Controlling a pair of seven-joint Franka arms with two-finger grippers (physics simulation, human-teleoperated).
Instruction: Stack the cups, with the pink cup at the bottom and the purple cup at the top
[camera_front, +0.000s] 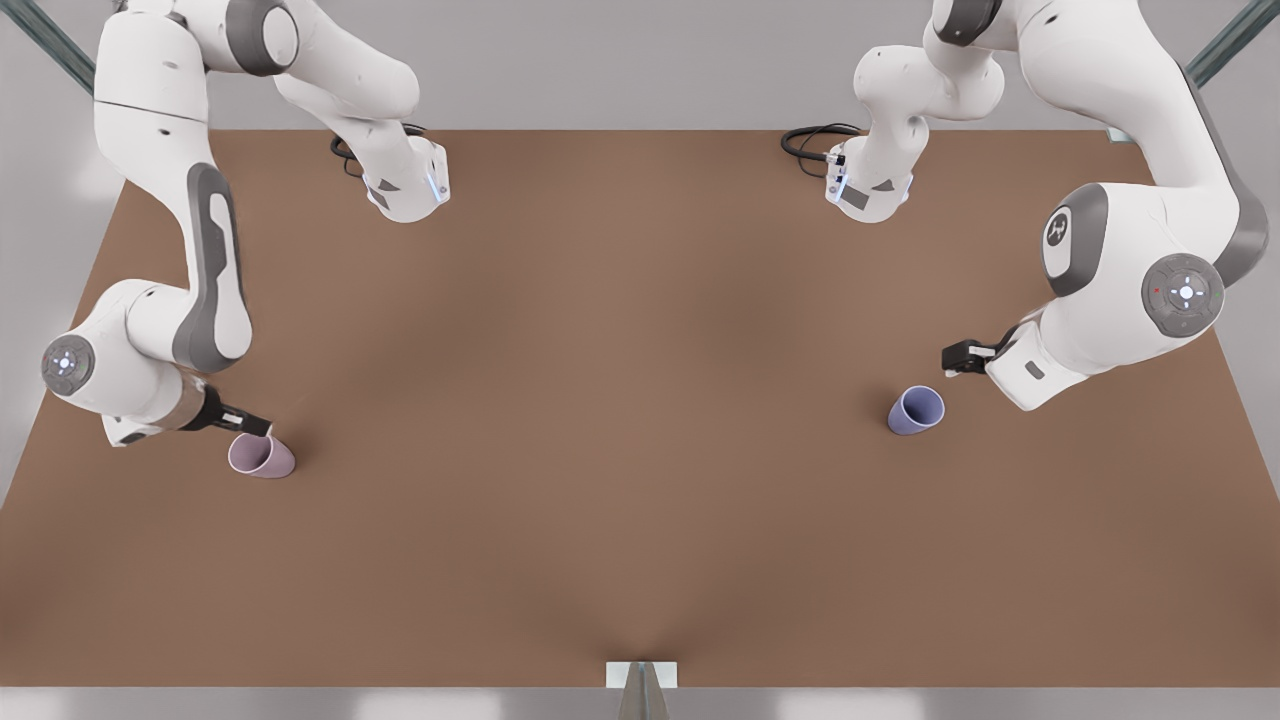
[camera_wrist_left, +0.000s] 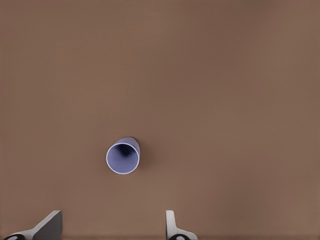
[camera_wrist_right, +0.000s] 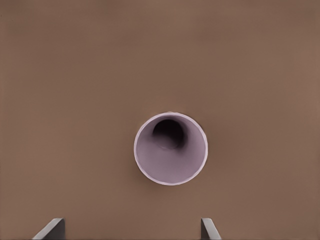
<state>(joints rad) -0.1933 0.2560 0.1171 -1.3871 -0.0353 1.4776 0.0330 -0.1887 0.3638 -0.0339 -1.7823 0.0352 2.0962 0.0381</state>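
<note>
Though seemingly unobstructed, cups (camera_front: 262, 456) apart

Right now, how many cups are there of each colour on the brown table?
Small pale pink-mauve tapered cup: 1
Small bluish-lavender tapered cup: 1
Total: 2 cups, standing far apart on the table.

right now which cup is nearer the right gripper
The pink cup, at the front view's left beneath the right gripper; the purple cup sits by the left gripper.
</note>
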